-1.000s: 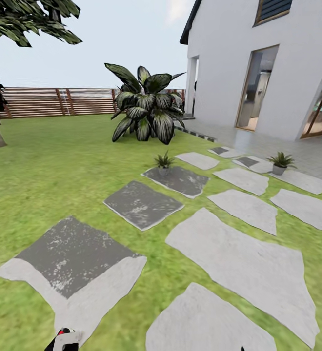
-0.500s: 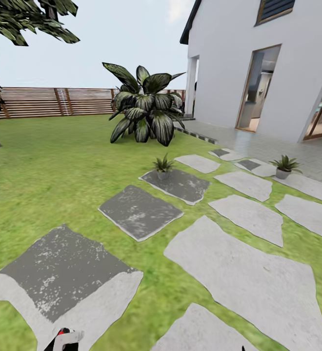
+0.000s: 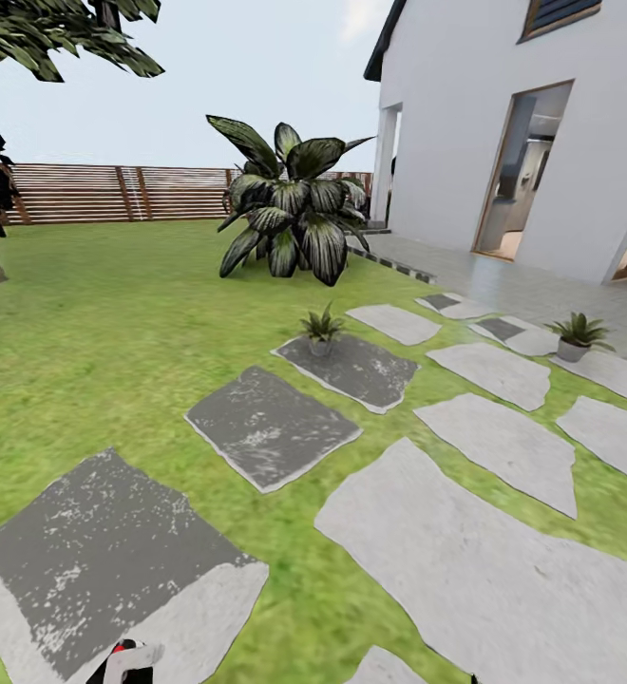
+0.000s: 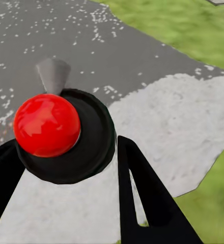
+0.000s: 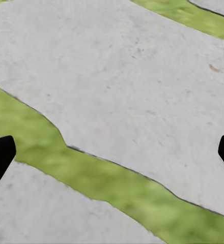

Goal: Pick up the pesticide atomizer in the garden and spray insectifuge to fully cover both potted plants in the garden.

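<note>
Two potted plants wait ahead on the stepping stones, one (image 3: 320, 330) near the striped-leaf bush, the other (image 3: 576, 335) by the house, both unsprayed (my judgement). My left gripper (image 4: 66, 203) clamps the pesticide atomizer (image 4: 53, 127); my right gripper (image 5: 112, 152) hangs wide apart over paving.

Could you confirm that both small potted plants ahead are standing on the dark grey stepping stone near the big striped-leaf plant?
Not quite. In the head view just one potted plant stands at the dark grey stepping stone; the other potted plant sits far to the right, near the house's paved terrace.
</note>
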